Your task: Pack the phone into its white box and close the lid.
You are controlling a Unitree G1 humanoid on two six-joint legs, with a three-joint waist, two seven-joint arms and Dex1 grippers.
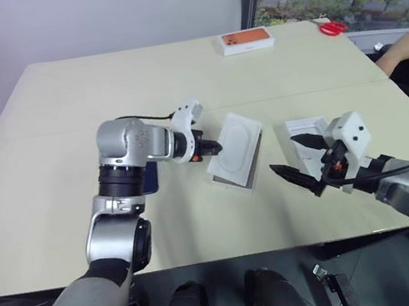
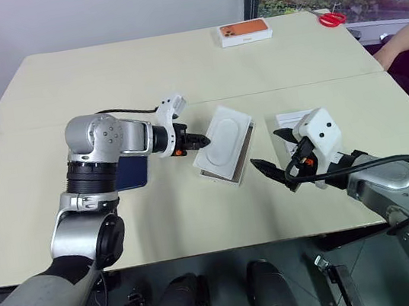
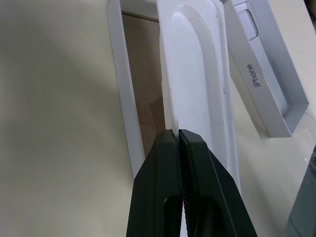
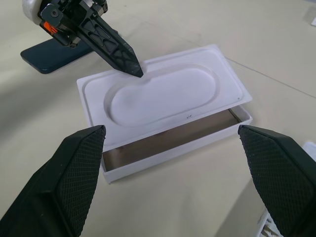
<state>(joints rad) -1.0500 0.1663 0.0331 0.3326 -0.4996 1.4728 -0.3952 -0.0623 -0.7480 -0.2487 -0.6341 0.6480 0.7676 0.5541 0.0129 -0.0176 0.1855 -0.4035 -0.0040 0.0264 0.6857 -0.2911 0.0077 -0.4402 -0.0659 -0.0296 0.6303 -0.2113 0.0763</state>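
Note:
My left gripper (image 1: 216, 150) is shut on the near edge of a thin white insert (image 1: 236, 147) with an oval recess. The insert is tilted up over the white box (image 4: 174, 149), whose beige-brown floor (image 3: 143, 98) shows underneath. The phone (image 2: 132, 171), a dark navy slab, lies flat on the table behind my left forearm, which partly hides it. The lid (image 3: 269, 86), a white shell with raised walls, rests to the right of the box, partly behind my right gripper (image 1: 286, 155). That gripper is open and empty, hovering just right of the box with its fingers pointing at it.
A white box with an orange phone picture (image 1: 247, 40) and red scissors (image 1: 333, 27) lie at the table's far edge. A person's arm (image 1: 403, 50) rests at the far right. The beige table (image 1: 49, 145) has its front edge close below both arms.

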